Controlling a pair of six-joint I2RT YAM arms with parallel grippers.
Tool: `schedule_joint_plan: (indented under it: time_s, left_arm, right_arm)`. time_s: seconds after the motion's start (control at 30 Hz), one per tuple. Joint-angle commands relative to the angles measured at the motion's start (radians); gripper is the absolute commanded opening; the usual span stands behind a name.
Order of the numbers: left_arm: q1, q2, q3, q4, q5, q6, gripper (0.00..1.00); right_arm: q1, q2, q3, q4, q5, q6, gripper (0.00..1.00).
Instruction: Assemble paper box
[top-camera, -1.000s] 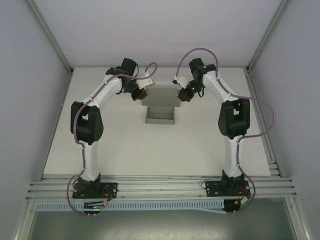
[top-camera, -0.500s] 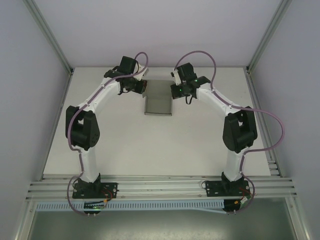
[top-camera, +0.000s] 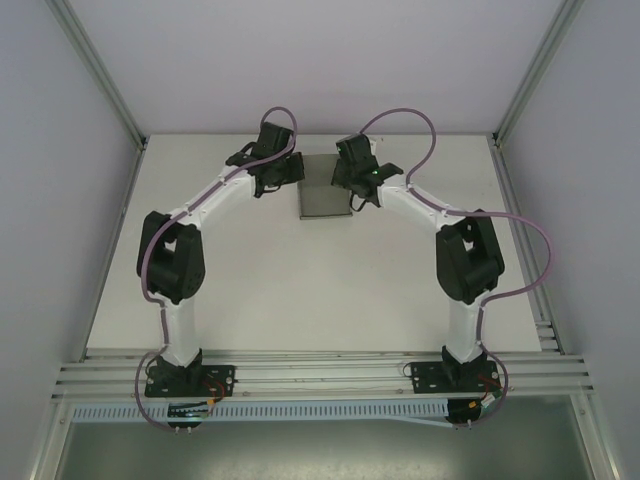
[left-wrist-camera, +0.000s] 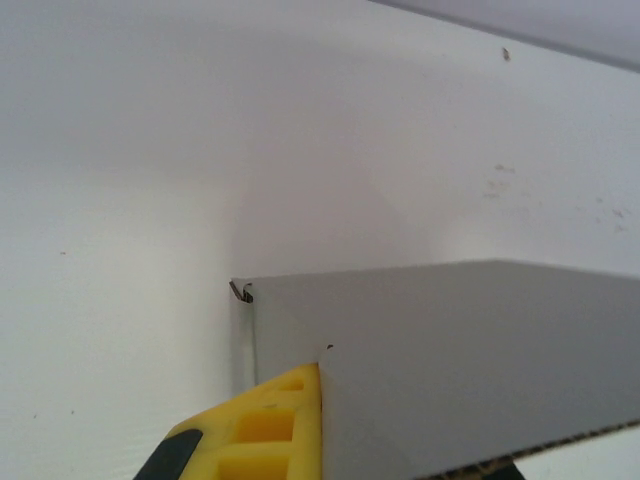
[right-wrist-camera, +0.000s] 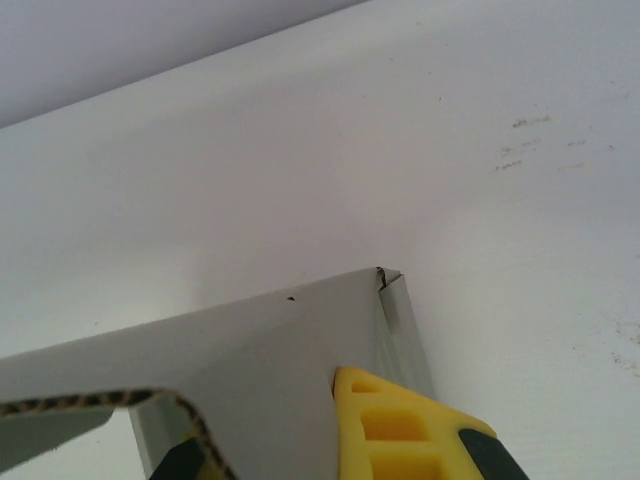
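Between yellow pads (left-wrist-camera: 268, 432), your left gripper (top-camera: 287, 170) and right gripper (top-camera: 349, 180) each clamp a side edge of the raised lid of the paper box (top-camera: 322, 198) at the far middle of the table (top-camera: 300, 285), likely so opposing holds keep the grey lid straight and square.

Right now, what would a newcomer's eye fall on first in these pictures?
A small grey paper box sits at the far middle of the table. The left gripper and right gripper flank it from either side. In the left wrist view a yellow finger lies right against the grey board.
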Motion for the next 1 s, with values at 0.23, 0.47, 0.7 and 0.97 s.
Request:
schedule_joint_plan:
  time_s: [0.23,0.47,0.7,0.97]
  left_arm:
    - [-0.027,0.030,-0.063,0.199,0.057,-0.051,0.00]
    - [-0.032,-0.021,-0.242,0.328,0.089,-0.018,0.00]
    - [-0.042,-0.074,-0.419,0.413,0.108,0.037,0.00]
    - [-0.043,-0.180,-0.556,0.423,0.148,0.040,0.23]
  right_arm:
    - [0.014,0.005,-0.080,0.116,-0.013,0.025,0.00]
    - [0.015,-0.012,-0.188,0.163,-0.016,0.012,0.00]
    - [0.042,-0.069,-0.325,0.207,0.038,-0.061,0.00]
    - [0.093,-0.101,-0.427,0.217,0.147,-0.139,0.00]
